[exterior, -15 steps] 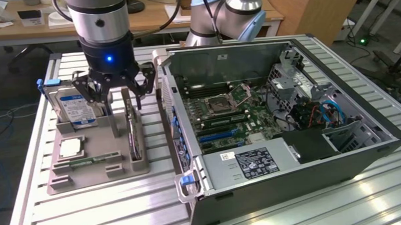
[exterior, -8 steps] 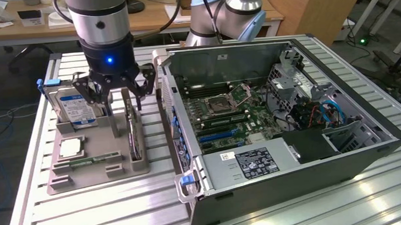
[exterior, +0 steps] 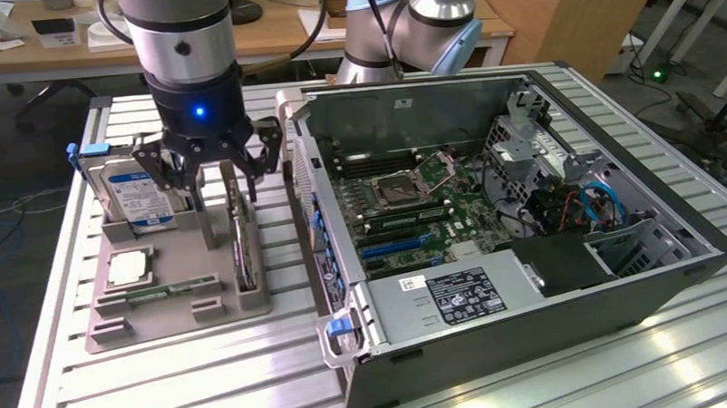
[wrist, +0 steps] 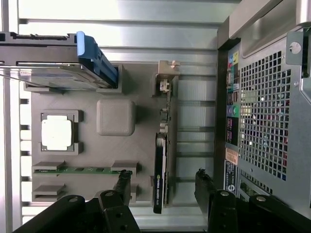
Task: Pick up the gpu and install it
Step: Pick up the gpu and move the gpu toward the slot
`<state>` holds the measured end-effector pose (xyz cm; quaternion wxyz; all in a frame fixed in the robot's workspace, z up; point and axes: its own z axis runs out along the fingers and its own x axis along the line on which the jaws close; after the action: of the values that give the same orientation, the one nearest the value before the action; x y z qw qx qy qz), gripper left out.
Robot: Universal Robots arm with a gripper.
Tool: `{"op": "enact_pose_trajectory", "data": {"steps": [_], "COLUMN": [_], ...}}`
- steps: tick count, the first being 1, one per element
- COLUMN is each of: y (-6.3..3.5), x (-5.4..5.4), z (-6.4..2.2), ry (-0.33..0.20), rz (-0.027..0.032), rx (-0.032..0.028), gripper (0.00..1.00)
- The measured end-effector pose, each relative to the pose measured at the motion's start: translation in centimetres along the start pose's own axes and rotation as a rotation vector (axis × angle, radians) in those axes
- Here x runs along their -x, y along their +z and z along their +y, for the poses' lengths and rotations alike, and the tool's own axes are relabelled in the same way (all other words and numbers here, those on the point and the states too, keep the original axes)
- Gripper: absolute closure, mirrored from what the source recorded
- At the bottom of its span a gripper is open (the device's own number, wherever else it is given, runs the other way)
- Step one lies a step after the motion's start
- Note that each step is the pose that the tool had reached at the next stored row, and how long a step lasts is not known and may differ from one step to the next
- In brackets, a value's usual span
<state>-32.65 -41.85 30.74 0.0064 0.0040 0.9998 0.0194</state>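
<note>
1. The job is only starting. The gpu (exterior: 240, 237), a thin flat green card with a black cooler, stands on its edge in the grey plastic holder tray (exterior: 180, 315) on the ribbed metal worktop (exterior: 200, 382).
2. It is not lifted, and not in the big open black computer case (exterior: 526, 343) at 3 o'clock from the tray.
3. The black claw (exterior: 214, 196) is spread wide, holding nothing.
4. In the exterior view the gpu is close, at 5 o'clock from the claw. In the wrist view it sits between the fingers (wrist: 122, 182), touching neither.

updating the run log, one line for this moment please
gripper open, poised over gpu | gpu on edge in gray holder, not grasped | pc case open
</note>
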Motion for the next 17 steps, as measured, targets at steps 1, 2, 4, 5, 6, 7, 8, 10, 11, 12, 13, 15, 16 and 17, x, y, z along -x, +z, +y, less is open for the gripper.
{"op": "enact_pose_trajectory", "data": {"steps": [1,2,4,5,6,7,8,10,11,12,13,15,16,17], "y": [0.03,0.06,0.11,0.14,0.17,0.2,0.23,0.3,0.32,0.36,0.39,0.46,0.5,0.55], "x": [0.0,0.0,-0.01,-0.01,0.0,0.0,0.0,-0.01,-0.01,0.0,-0.01,-0.01,-0.01,-0.01], "z": [0.0,0.0,-0.01,-0.01,-0.01,-0.01,-0.01,-0.02,-0.02,-0.02,-0.02,-0.02,-0.02,-0.03], "ry": [0.0,0.0,0.0,0.0,0.0,0.0,0.0,0.0,0.0,0.0,0.0,0.0,0.0,0.0], "rz": [0.0001,0.0001,0.0,0.0001,0.0001,0.0001,0.0001,0.0,0.0001,0.0,0.0,0.0,-0.0001,0.0], "rx": [0.0,0.0,0.0,0.0001,0.0,0.0,0.0,0.0,0.0,0.0001,0.0,0.0001,0.0001,0.0001], "gripper": [0.35,0.35,0.35,0.35,0.35,0.35,0.35,0.35,0.35,0.35,0.35,0.35,0.35,0.35]}}
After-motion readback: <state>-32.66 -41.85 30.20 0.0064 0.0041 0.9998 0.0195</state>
